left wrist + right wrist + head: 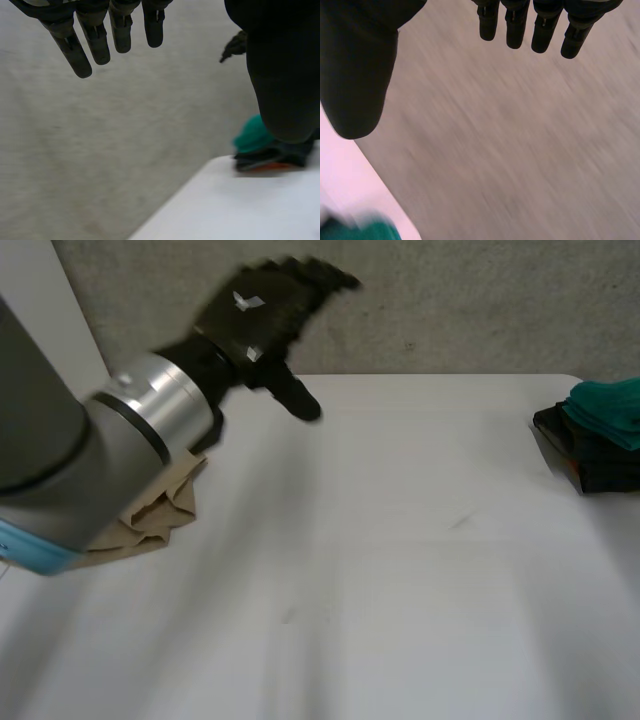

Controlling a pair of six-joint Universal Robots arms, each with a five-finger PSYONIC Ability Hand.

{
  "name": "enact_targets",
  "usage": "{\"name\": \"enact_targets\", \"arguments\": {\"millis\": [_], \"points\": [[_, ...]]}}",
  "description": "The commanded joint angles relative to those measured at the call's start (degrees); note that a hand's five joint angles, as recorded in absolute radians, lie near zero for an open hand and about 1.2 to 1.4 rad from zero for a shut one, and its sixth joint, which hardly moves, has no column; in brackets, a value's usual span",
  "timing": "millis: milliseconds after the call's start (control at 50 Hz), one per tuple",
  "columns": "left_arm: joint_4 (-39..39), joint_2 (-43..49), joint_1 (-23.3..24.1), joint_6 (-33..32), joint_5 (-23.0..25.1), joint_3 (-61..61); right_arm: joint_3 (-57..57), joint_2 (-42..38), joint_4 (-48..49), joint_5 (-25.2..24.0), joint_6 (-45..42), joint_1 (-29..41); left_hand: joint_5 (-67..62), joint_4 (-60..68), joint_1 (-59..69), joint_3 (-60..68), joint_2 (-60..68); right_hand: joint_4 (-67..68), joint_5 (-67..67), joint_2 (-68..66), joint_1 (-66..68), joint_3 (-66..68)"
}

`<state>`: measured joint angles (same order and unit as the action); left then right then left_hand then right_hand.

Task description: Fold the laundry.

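Note:
A crumpled tan cloth lies on the white table at the left, partly hidden under my left arm. My left hand is raised above the table's far left part, open and holding nothing; its own wrist view shows the fingers straight and the thumb apart. A teal cloth rests on a dark stack at the table's right edge, and the same teal cloth lies beyond the left thumb. My right hand is open and empty, fingers straight, over the floor beside the table edge, with teal cloth below its thumb.
The dark stack shows an orange edge and sits near the table's corner. Grey floor lies beyond the table's edge. The table's far edge has grey floor beyond it.

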<state>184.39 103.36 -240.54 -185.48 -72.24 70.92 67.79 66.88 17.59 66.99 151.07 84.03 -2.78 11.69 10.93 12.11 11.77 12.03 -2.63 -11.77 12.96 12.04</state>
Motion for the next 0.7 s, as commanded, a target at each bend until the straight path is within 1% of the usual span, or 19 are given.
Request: {"name": "enact_targets", "arguments": {"millis": [20, 40, 100, 120, 180, 200, 260, 280, 340, 400, 420, 480, 500, 520, 560, 600, 640, 660, 700], "points": [[-0.4, 0.2, -10.7, -2.7, -10.7, -2.5, 16.3, 6.3, 10.6, -6.0, -1.1, 16.4, -1.5, 2.6, 3.3, 2.1, 2.5, -2.0, 2.6, 1.8, -3.0, -2.0], [-0.6, 1.8, -13.2, -5.6, -11.7, -2.5, 20.2, 7.7, 11.9, -7.8, -1.9, 18.8, -1.5, 2.6, 3.3, 2.1, 2.5, -2.0, 2.6, 1.8, -3.0, -2.0], [-1.5, 5.3, -16.4, -12.9, -11.9, -2.2, 24.8, 8.7, 12.1, -9.4, -2.4, 21.3, -1.3, 2.4, 3.2, 2.0, 2.3, -2.0, 2.6, 1.8, -3.0, -2.0], [-1.7, 8.0, -18.0, -18.4, -12.5, -2.1, 27.7, 8.6, 12.0, -9.7, -3.3, 22.7, -0.5, 1.6, 2.3, 1.1, 1.5, -2.0, 2.6, 1.8, -3.0, -2.0], [-1.6, 13.0, -19.9, -26.3, -12.5, -2.0, 30.6, 8.3, 11.2, -9.2, -4.6, 24.4, -0.3, 1.4, 2.1, 1.0, 1.3, -2.0, 2.6, 1.8, -3.0, -2.0], [-1.4, 16.7, -21.2, -30.9, -12.3, -2.0, 32.2, 7.9, 10.5, -8.8, -5.9, 25.1, 0.0, 1.0, 1.8, 0.6, 1.0, -2.0, 2.6, 1.8, -3.0, -2.0], [-1.3, 22.1, -23.6, -36.4, -12.0, -2.6, 34.4, 7.0, 9.0, -7.8, -8.8, 25.8, 0.2, 0.9, 1.6, 0.5, 0.8, -2.0, 2.6, 1.8, -3.0, -2.0], [-1.1, 25.5, -25.4, -39.0, -11.6, -3.2, 34.9, 6.6, 8.9, -7.6, -9.6, 25.7, 0.2, 0.9, 1.6, 0.5, 0.8, -2.0, 2.6, 1.8, -3.0, -2.0], [0.1, 29.8, -27.3, -41.5, -11.4, -5.1, 36.4, 5.9, 8.6, -6.5, -12.4, 25.0, 0.7, 0.4, 1.1, 0.0, 0.3, -2.0, 2.6, 1.8, -3.0, -2.0], [3.3, 33.1, -27.9, -41.4, -9.6, -6.9, 37.1, 5.8, 8.6, -6.3, -13.4, 24.9, -3.0, 4.1, 4.8, 3.6, 4.0, -2.0, 2.6, 1.8, -3.0, -2.0], [5.1, 33.7, -28.0, -41.0, -7.4, -7.1, 37.5, 5.8, 8.6, -6.3, -13.5, 24.9, -14.1, 15.2, 16.0, 14.8, 15.1, -2.0, 2.6, 1.8, -3.0, -2.0], [8.1, 33.7, -27.9, -39.1, -3.5, -7.1, 37.9, 5.8, 8.6, -6.3, -13.5, 24.8, -41.1, 42.2, 42.9, 41.7, 42.1, -2.0, 2.6, 1.8, -3.0, -2.0], [9.7, 33.5, -27.8, -36.7, -1.6, -6.9, 38.1, 5.8, 8.6, -6.2, -13.5, 24.8, -59.5, 60.6, 61.3, 60.2, 60.5, -2.0, 2.6, 1.8, -3.0, -2.0], [10.5, 33.4, -27.6, -35.3, -1.0, -6.8, 38.3, 5.8, 8.6, -6.3, -13.5, 24.8, -67.1, 68.2, 69.0, 67.8, 68.1, -2.0, 2.6, 1.8, -3.0, -2.0], [11.8, 32.9, -27.3, -32.4, -0.6, -6.6, 38.6, 5.8, 8.7, -6.2, -13.5, 24.7, -67.2, 68.3, 69.1, 67.9, 68.2, -2.0, 2.6, 1.8, -3.0, -2.0], [13.2, 30.3, -26.2, -27.8, -0.9, -5.7, 39.0, 6.0, 8.8, -5.7, -13.4, 24.3, -67.2, 68.3, 69.1, 67.9, 68.2, -2.0, 2.6, 1.8, -3.0, -2.0], [13.9, 27.2, -25.2, -24.4, -0.9, -4.7, 39.2, 6.4, 8.7, -5.2, -13.4, 23.5, -67.2, 68.3, 69.1, 67.9, 68.2, -2.0, 2.6, 1.8, -3.0, -2.0], [14.3, 23.4, -24.1, -20.6, -0.8, -3.1, 39.2, 6.7, 8.6, -4.3, -13.3, 22.7, -67.2, 68.3, 69.1, 67.9, 68.2, -2.0, 2.6, 1.8, -3.0, -2.0], [14.7, 20.4, -22.9, -17.2, -0.6, -1.8, 39.2, 7.1, 8.6, -3.3, -13.3, 22.2, -67.2, 68.3, 69.1, 67.9, 68.2, -2.0, 2.6, 1.8, -3.0, -2.0]]}}
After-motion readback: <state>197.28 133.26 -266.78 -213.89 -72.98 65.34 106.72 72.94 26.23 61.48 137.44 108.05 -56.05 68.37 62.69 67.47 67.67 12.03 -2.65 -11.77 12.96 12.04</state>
